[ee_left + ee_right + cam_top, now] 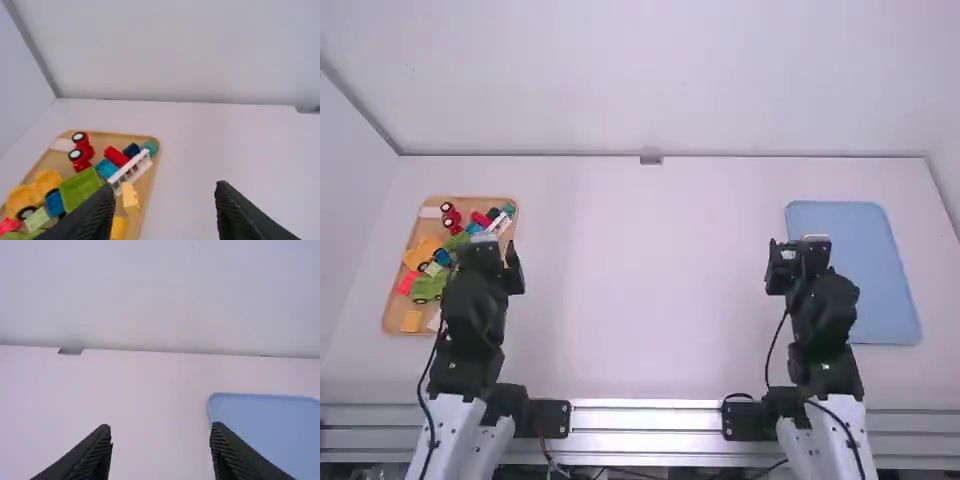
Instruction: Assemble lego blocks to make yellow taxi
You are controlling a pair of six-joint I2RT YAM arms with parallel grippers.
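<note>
Left tool (490,258), black with two fingers, is half open and empty, up near the tan tray (52,162) that's got the plastic blocks: chunky yellow ones (131,199), green ones (80,189), a white ladder-like piece (131,172). Right tool (800,260) is also half open and empty, near a flat blue tray (870,255) on the white counter (640,300)
</note>
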